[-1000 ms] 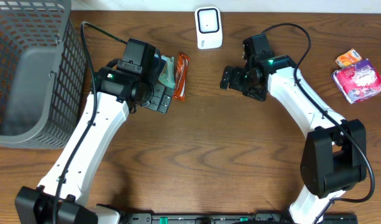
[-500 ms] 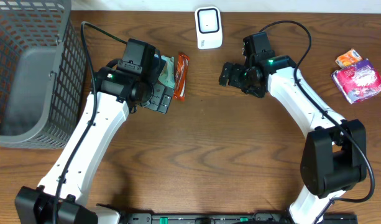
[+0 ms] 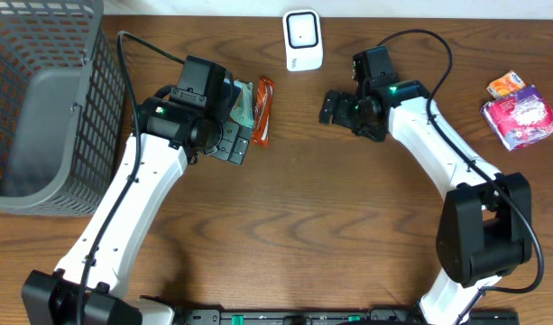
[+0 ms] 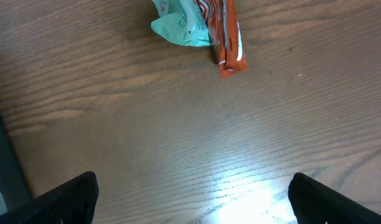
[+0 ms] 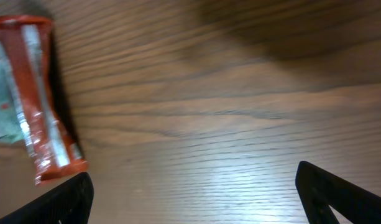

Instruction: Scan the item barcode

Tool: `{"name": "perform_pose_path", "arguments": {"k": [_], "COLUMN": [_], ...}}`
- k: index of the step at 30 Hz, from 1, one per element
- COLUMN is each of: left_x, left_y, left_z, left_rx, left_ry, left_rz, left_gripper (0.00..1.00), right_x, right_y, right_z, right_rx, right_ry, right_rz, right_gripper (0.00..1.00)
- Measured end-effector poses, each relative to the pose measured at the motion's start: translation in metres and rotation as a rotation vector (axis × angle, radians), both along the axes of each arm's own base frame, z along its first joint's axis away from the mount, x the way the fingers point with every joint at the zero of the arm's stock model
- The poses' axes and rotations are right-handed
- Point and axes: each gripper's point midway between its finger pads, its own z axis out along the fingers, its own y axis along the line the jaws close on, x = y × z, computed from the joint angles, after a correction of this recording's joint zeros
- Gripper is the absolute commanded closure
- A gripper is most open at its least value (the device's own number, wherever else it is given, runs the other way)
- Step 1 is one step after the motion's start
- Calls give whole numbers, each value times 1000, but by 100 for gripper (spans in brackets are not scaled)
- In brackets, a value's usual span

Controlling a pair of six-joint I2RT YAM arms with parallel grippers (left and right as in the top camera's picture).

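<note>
Holding nothing: left gripper (image 4: 193, 190) and right gripper (image 5: 193, 186), both jaws spread fully wide. Item: orange snack bar (image 3: 264, 110), flat on the table (image 3: 285, 208), touching a teal packet (image 3: 244, 104), near my left gripper, short of the scanner (image 3: 303, 40). Risk, as I judge it: pinching both wrappers together, or nudging the thin bar aside.

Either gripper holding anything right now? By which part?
Nothing is held. The left gripper and right gripper are both open over the table. The orange packet lies clear of both.
</note>
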Motion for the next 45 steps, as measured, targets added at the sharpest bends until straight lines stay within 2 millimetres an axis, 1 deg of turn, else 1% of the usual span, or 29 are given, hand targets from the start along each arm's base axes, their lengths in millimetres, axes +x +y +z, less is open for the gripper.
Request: {"name": "perform_pose_path", "arguments": {"k": [2,6,8,10,13,16,34,40,45], "left_x": [0,0,0,0,0,0,0,0,-4], "left_y": [0,0,0,0,0,0,-3,-10,-23], "left_z": [0,0,0,0,0,0,1,2,3], "left_rx": [0,0,0,0,0,0,-16,-92,-175], "left_ry": [0,0,0,0,0,0,-1,16,47], "left_rz": [0,0,0,0,0,0,-1,72,82], "left_gripper": [2,2,2,2,2,2,2,2,2], "right_x": [1,7,7,7,8,8,8,8,8], "right_y": [-12,-48,-68,-82,-94,-98,-98,-98,-98], "right_z": [-2,-4,-5,-6,-7,-7,-7,-7,-7], "right_rx": [-27,-60,-77,-87,-91,-92,-92,-92,-92], "right_ry": [4,15,32,41,44,44,45,45,45], "right_rz": [-27,-108,-153,-183,-210,-220,-221,-221,-221], "right_gripper": [1,1,1,1,1,1,1,1,1]}}
